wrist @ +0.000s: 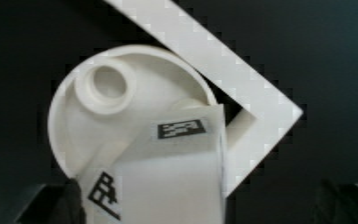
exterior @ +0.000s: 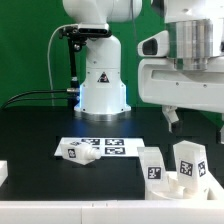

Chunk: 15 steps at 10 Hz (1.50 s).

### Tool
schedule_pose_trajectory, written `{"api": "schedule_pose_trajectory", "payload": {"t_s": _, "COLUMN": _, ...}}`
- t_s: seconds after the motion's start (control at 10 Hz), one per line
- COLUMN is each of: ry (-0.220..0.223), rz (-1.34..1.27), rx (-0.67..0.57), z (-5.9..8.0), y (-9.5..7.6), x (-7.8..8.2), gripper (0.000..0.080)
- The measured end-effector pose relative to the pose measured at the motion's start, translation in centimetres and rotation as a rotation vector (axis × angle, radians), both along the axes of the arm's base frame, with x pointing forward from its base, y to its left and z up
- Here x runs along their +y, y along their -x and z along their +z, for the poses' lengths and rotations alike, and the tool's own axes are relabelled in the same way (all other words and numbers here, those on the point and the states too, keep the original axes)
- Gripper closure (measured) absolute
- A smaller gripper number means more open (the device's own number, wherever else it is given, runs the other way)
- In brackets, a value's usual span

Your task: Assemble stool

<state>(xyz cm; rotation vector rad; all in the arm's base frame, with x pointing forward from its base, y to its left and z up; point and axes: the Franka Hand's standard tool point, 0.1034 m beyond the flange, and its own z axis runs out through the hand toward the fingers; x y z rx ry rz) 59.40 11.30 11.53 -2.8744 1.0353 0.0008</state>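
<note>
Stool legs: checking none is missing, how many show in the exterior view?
3. A lying leg at the marker board; two upright legs at the exterior view's right. A white piece at its left edge may be another.

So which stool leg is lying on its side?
The leg at the marker board, tipped over; the upright legs stand toward the exterior view's right.

Bright even light; whites glare against black table (exterior: 32,135); wrist view soft, near parts blurred.

Black table (exterior: 40,130): marker board (exterior: 110,146), loose leg (exterior: 78,153), perhaps seat (exterior: 178,186).
</note>
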Motion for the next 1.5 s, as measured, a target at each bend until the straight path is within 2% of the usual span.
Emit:
{"api": "schedule_pose_trajectory", "payload": {"t_s": 0.2, "ry": -0.004, "rz": 0.334, "rx": 0.006, "z": 0.6, "y": -0.1, "x": 0.5, "gripper": 0.0151}}
{"api": "schedule_pose_trajectory", "payload": {"t_s": 0.5, "ry": 0.02, "rz": 0.533, "rx": -0.014, "z": 0.6, "y": -0.3, "x": 0.0, "gripper": 0.0151}}
{"api": "schedule_pose_trajectory", "payload": {"t_s": 0.7, "ry": 0.052, "rz": 0.864, "rx": -0.025, "z": 0.9, "y": -0.7, "x": -0.8, "gripper": 0.0151}}
{"api": "schedule_pose_trajectory", "payload": {"t_s": 0.9, "ry": 0.076, "rz": 1.165, "rx": -0.019, "z": 0.9, "y": -1.0, "x": -0.5, "gripper": 0.0151}}
{"api": "schedule_pose_trajectory", "payload": {"t_s": 1.2, "ry": 0.083, "rz": 1.209, "rx": -0.018, "z": 0.9, "y": -1.1, "x": -0.8, "gripper": 0.0151}}
{"api": "schedule_pose_trajectory", "payload": {"t_s": 1.3, "ry": 0.089, "rz": 1.2, "rx": -0.024, "z": 0.6, "y": -1.2, "x": -0.9, "gripper": 0.0151}}
{"api": "schedule_pose_trajectory", "payload": {"t_s": 1.5, "ry": 0.102, "rz": 1.185, "rx": -0.034, "z": -0.9, "y": -0.8, "x": -0.7, "gripper": 0.0151}}
